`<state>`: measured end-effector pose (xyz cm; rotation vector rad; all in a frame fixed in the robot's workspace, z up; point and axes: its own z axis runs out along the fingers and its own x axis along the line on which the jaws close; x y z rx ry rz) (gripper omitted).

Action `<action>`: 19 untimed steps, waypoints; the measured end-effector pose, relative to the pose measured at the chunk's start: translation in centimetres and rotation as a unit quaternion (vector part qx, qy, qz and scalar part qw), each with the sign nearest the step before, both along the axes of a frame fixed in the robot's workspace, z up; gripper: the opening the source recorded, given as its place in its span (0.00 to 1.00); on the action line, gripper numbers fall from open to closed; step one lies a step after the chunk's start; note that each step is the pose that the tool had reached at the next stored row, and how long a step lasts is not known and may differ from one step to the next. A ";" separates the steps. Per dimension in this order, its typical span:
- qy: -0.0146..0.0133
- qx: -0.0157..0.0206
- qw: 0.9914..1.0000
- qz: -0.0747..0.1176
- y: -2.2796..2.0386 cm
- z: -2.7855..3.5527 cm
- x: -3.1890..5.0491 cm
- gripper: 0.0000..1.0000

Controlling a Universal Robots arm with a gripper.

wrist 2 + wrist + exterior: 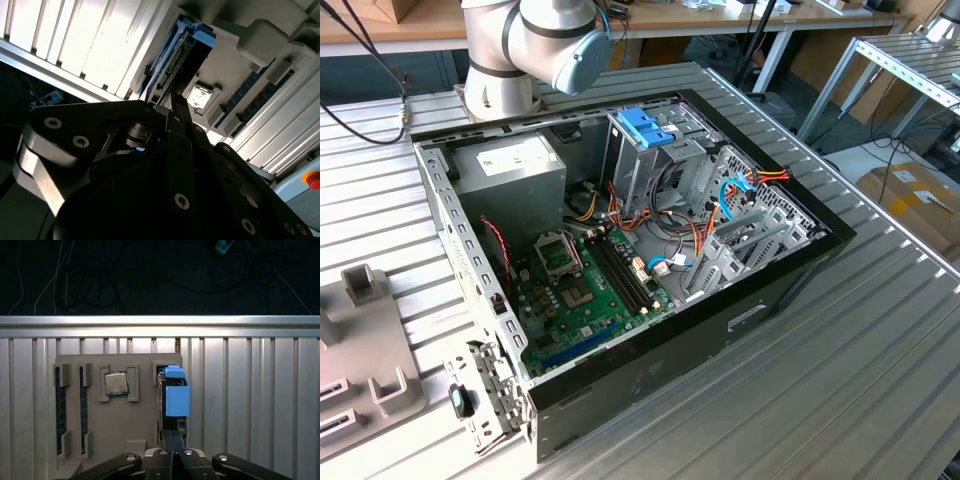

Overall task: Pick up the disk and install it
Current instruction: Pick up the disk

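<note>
One disk (176,399) (blue-railed, on edge) slotted in grey holder (140,425) on counter (250,400), gripper (173,435) clenched shut just beside it.

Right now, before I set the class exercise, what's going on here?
The robot's pincer is right at the disk, which stands on edge in a grey holder tray beside a processor chip. In the exterior view the open computer case lies on the ribbed table; the disk is not yet installed.
</note>
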<state>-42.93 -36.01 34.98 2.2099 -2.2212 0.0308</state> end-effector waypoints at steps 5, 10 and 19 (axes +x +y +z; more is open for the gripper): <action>0.000 0.000 1.000 0.000 0.00 0.00 0.00 0.11; 0.000 0.000 1.000 -0.001 0.00 0.00 0.00 0.11; 0.000 0.000 1.000 -0.002 0.00 0.00 0.00 0.66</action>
